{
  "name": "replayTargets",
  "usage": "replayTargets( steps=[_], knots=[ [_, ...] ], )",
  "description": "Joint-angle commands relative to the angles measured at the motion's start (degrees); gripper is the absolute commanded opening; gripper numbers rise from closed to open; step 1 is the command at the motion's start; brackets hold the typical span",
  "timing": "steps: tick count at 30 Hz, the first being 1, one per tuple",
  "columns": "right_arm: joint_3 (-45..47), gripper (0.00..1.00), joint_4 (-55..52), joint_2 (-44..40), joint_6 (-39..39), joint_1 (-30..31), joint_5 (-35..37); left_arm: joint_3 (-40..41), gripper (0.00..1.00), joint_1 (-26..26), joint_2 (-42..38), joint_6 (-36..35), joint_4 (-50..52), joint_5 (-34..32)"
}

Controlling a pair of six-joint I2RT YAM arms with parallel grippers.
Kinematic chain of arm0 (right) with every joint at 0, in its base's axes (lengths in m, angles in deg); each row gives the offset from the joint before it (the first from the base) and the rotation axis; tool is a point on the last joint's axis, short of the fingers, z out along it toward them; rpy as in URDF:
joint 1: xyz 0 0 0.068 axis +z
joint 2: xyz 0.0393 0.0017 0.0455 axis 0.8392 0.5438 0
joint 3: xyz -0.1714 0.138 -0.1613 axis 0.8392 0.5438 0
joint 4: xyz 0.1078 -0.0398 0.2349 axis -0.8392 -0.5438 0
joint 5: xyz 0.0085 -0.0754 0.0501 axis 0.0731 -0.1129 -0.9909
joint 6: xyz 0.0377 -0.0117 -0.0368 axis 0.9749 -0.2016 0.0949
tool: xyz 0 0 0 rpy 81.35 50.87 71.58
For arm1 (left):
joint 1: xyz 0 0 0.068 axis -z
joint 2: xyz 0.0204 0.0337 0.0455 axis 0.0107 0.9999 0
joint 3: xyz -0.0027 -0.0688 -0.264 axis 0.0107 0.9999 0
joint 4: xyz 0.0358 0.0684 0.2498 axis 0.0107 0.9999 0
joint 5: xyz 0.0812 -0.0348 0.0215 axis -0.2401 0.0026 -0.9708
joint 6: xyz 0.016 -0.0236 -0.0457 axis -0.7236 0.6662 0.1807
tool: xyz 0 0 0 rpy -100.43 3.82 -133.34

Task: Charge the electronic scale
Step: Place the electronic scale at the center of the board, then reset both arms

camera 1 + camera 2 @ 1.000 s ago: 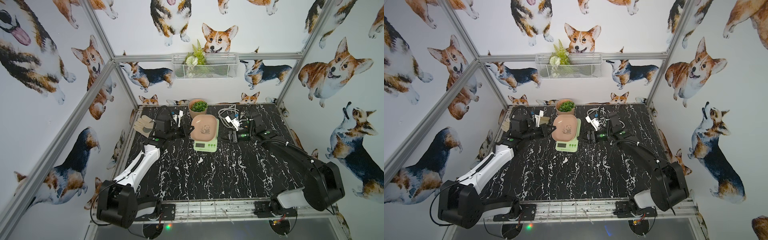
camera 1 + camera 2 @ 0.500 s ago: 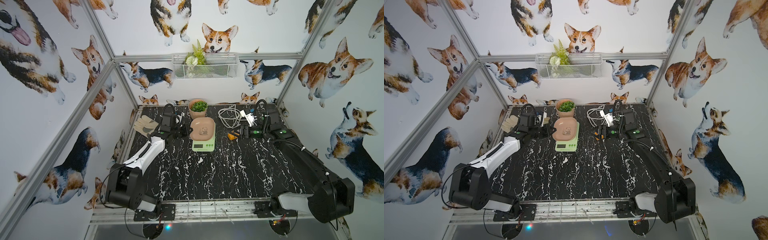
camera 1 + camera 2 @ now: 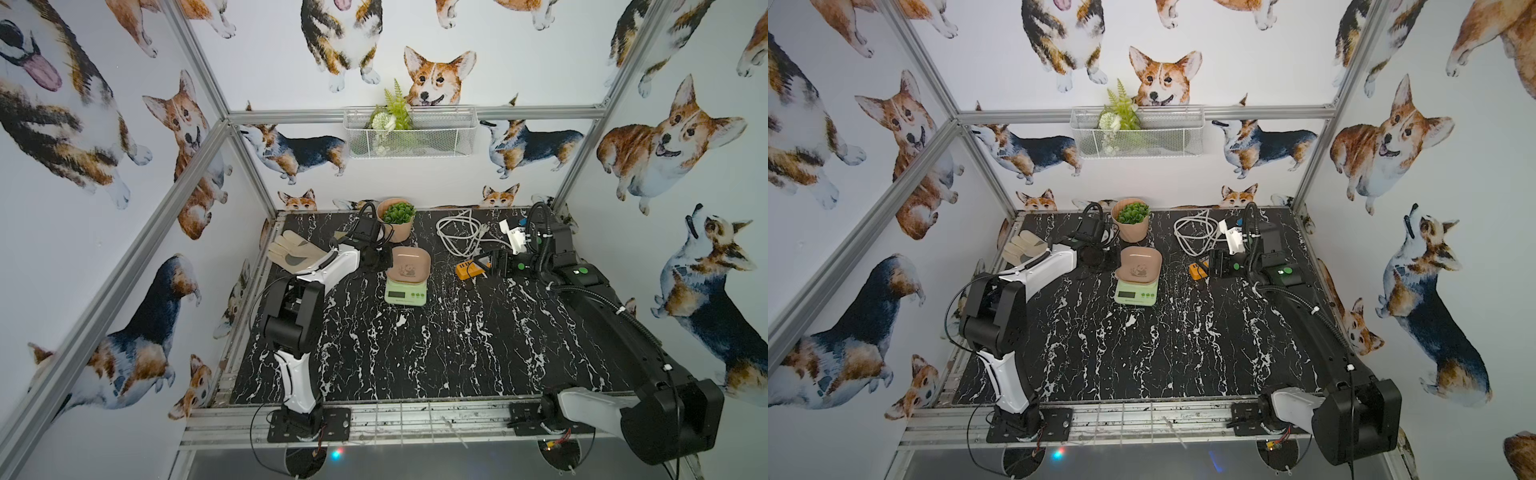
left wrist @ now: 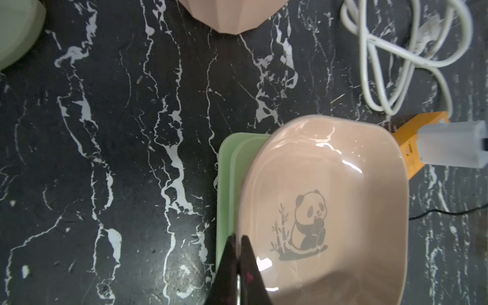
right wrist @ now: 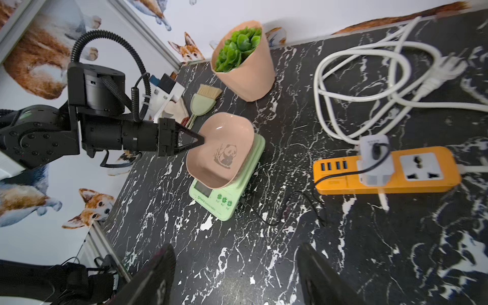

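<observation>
**Arms**
- Left arm (image 3: 332, 270): elbow folded high, white forearm level, reaching in from the left edge.
- Left fingers (image 4: 250, 272): pinched narrow on the rim of the dish (image 4: 330, 184).
- Right arm (image 3: 602, 311): stretched long down the right side, wrist turned inward.
- Right fingers (image 5: 155, 274): spread wide and holding nothing. They hover over the surface (image 5: 369, 250) near the strip (image 5: 340, 179).

**Count**
- Two arms.
- One each of scale, dish, strip, adapter, white cord, pot, glove, brush and wall basket.

**Scale** (image 3: 405, 293)
- It sits at the far middle of the surface, in front of the pot (image 5: 245, 76), between the left fingers and the strip.
- The dish sits on it off-centre.
- The adapter (image 5: 373, 161) is plugged into the strip.
- A thin black cable (image 5: 272, 224) runs from the adapter to the scale's side. I cannot tell whether it is seated.

**Containers**
- Pot: a green plant (image 5: 237, 47).
- Basket (image 3: 409, 137), on the back wall: a fern and a white flower.
- Dish: a panda print on its floor.

**Other**
- The glove (image 3: 291, 253) lies at the far left.
- The brush (image 5: 203, 103) lies beside the pot.
- The white cord (image 3: 457, 232) is coiled behind the strip.
</observation>
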Motion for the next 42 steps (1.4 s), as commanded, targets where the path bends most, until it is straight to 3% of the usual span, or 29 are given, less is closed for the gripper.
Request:
replayTargets(
  steps=[1,11,13,19,25,30,33,38,42],
  knots=[
    [1.56,0.76,2.61,-1.98,-0.30,-1.03,2.22,-2.14,0.00,0.27,1.81,0.09,1.61,-2.52],
    [3.04,0.78,4.79,-4.82,0.24,-3.01,3.57,-3.72,0.00,0.53,5.02,1.03,2.92,-4.63],
    [3.38,0.79,5.15,-5.02,0.53,-3.41,3.96,-3.56,0.09,0.50,4.74,1.13,3.09,-4.79],
    [5.62,0.81,7.90,-7.13,1.15,-4.24,7.80,-1.74,0.47,0.58,0.60,0.79,2.25,-6.25],
    [9.83,0.86,12.50,-9.33,2.06,-4.92,14.21,1.37,0.71,0.39,-8.30,-3.87,0.36,-12.59],
    [20.06,0.97,24.43,-11.58,2.98,-5.72,27.34,11.74,0.78,-0.48,-20.86,-10.38,-7.92,-24.36],
    [26.23,1.00,31.26,-11.97,3.74,-6.91,36.03,20.91,0.88,-1.36,-28.55,-13.86,-15.65,-34.08],
    [32.12,1.00,40.11,-8.32,-1.59,-7.60,47.94,40.48,0.97,-8.43,-40.40,-20.55,-34.64,-37.92],
    [34.73,1.00,48.11,-3.43,-6.39,-8.11,50.83,52.82,1.00,-14.01,-43.89,-23.84,-47.93,-36.57]
  ],
)
